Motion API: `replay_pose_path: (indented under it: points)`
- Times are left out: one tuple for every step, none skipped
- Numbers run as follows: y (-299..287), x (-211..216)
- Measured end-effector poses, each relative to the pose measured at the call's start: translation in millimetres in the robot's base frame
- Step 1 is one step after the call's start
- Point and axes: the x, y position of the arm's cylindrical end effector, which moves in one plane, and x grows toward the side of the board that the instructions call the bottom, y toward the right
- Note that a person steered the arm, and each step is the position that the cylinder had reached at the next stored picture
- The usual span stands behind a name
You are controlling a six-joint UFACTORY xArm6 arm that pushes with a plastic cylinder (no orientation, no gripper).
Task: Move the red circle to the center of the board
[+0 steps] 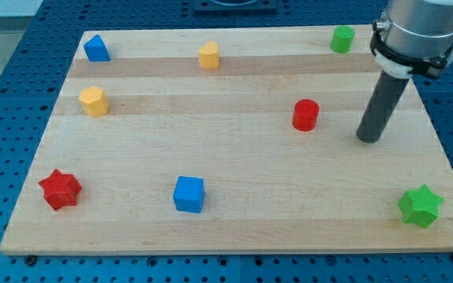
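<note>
The red circle (306, 115) stands on the wooden board (234, 157), right of the board's middle. My tip (367, 139) rests on the board to the right of the red circle and slightly lower in the view, apart from it by a clear gap. The dark rod rises from the tip up to the arm's silver end at the view's top right.
A blue block (96, 49), a yellow heart (208, 55) and a green block (341, 38) sit along the top. A yellow hexagon (93, 101) is at the left. A red star (60, 189), a blue cube (189, 194) and a green star (421, 206) sit along the bottom.
</note>
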Motion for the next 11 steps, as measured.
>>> replay_pose_path:
  points:
    - [-49.7,-37.7]
    - [-132.9,-37.8]
    - [-139.8,-38.8]
    - [-139.8,-38.8]
    - [-122.1,-38.8]
    - [-73.7,-39.8]
    - [-54.0,-40.2]
    - [-54.0,-43.3]
    - [-53.8,-44.3]
    - [-55.5,-45.1]
    - [-68.5,-45.5]
